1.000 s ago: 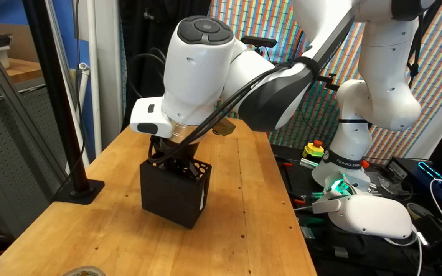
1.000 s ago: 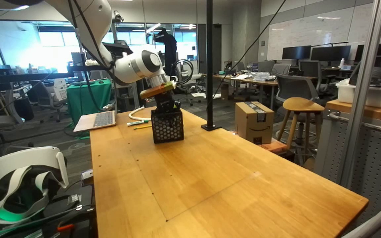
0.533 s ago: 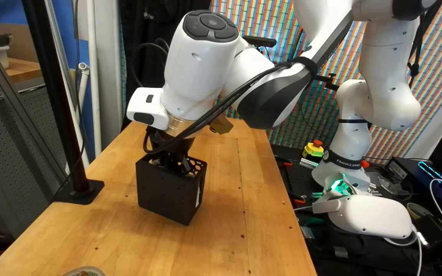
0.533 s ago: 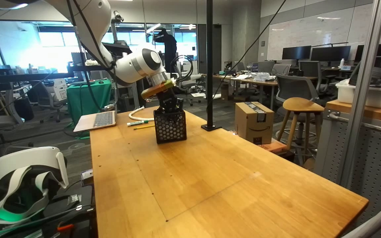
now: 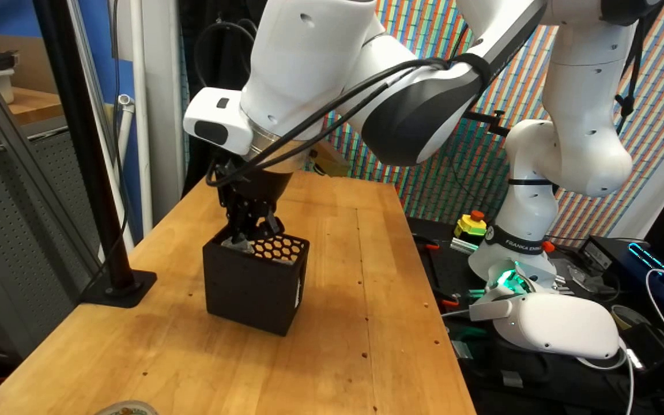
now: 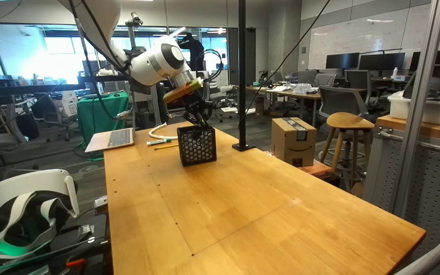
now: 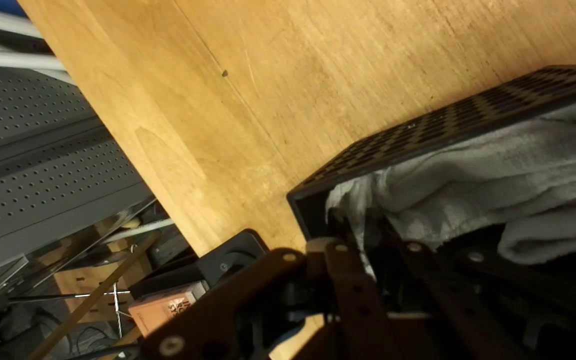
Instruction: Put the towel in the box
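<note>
A black box point(image 5: 246, 288) with honeycomb holes stands upright on the wooden table, and it shows in both exterior views. Inside it lies the crumpled greyish-white towel point(image 7: 498, 170), which fills much of the opening in the wrist view. A bit of the towel point(image 5: 238, 246) shows at the box's top beside my fingers. My gripper point(image 7: 356, 210) is tilted over one end of the box, its fingertips at about rim height. A narrow fold of the towel is pinched between the nearly touching fingers. The deeper part of the towel is hidden by the box walls.
A black post point(image 6: 242, 76) with a flat base point(image 5: 119, 288) stands at the table's edge near the box. A laptop point(image 6: 118, 138), a green-and-white marker point(image 6: 159, 141), a yellow pencil point(image 6: 167, 146) and a white tube point(image 6: 157, 134) lie behind the box.
My gripper was deep in the box and has risen, so its fingers now show at the rim. The box slid slightly sideways along the table during the first half second.
</note>
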Tool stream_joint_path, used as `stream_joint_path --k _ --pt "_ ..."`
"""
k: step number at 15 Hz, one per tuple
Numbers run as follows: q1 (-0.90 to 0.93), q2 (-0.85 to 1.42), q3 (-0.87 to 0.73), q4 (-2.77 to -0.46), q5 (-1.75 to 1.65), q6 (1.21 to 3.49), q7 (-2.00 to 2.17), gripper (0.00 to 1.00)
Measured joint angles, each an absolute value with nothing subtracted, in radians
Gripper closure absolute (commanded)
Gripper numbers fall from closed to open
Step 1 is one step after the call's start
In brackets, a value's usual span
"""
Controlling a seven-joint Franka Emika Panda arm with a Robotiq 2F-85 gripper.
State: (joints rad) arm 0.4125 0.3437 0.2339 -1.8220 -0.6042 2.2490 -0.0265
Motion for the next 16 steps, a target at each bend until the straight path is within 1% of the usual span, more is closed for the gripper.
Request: stream_joint_path --k 1,8,9,10,11,12,16 --pt "0.409 0.335 0.235 -1.821 -0.597 2.255 -0.032 0.84" --pt "0.387 0.294 0.235 -1.805 -0.543 2.274 -0.05 0.83" --pt "0.384 0.293 0.235 -1.802 -0.536 2.274 -0.05 0.74" --pt "0.382 0.293 0.235 -1.8 -0.529 2.274 -0.05 0.83" --pt "0.381 0.293 0.235 -1.798 -0.519 2.274 -0.049 0.76" --pt "0.38 0.293 0.235 -1.796 -0.515 2.274 -0.049 0.74" --pt "0.38 0.293 0.235 -1.794 -0.507 2.274 -0.049 0.74"
